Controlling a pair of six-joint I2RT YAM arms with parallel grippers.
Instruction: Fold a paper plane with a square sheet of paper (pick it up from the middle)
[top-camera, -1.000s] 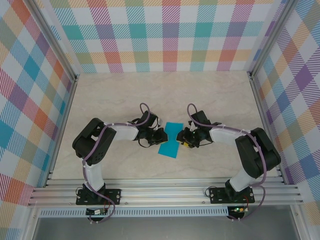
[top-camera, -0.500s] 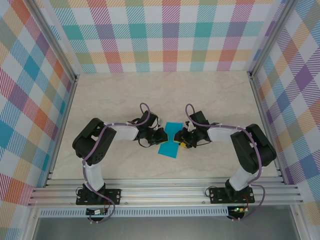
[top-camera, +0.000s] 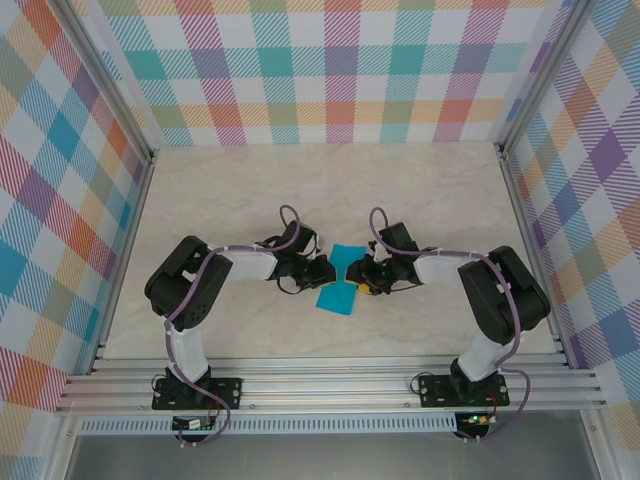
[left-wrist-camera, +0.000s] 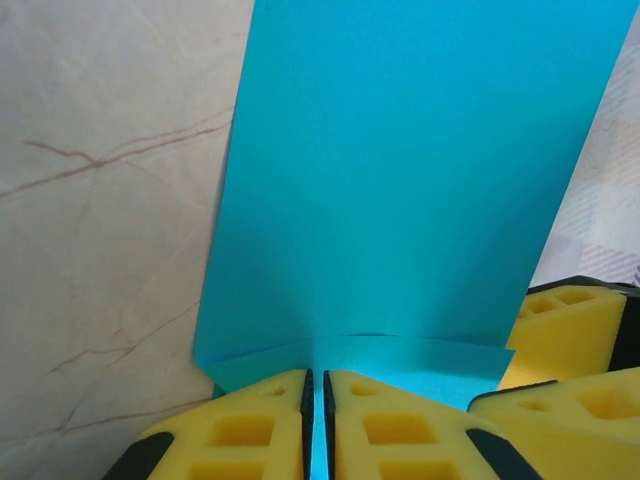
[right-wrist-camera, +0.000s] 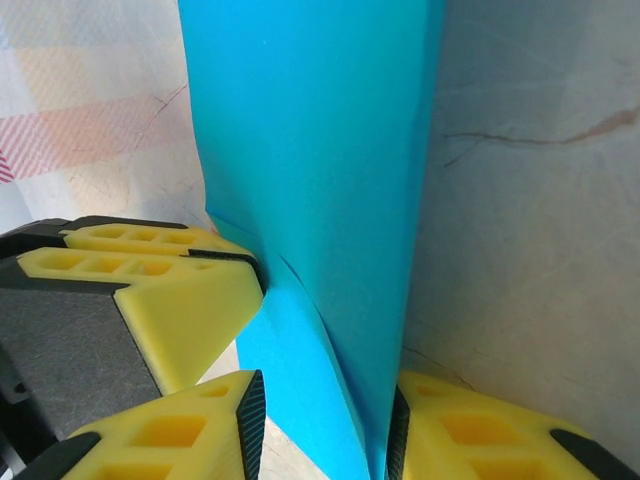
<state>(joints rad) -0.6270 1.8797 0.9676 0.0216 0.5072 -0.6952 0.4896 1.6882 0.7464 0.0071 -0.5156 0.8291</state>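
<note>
The square sheet of paper, teal-blue, lies bent double on the table between my two grippers. My left gripper is at its left edge. In the left wrist view the left gripper is shut on the sheet, with a thin teal strip pinched between its yellow pads. My right gripper is at the sheet's right edge. In the right wrist view the right gripper stands open astride the raised fold, which leans on the right pad. No paper plane is in view.
Each wrist view shows the other gripper's yellow fingers close by. The marbled tabletop stretches back to plaid walls. Aluminium rails run along the near edge.
My right gripper has slid a little left, closer to the sheet and to the left gripper. The sheet looks slightly shorter from above. The left arm has stayed put.
</note>
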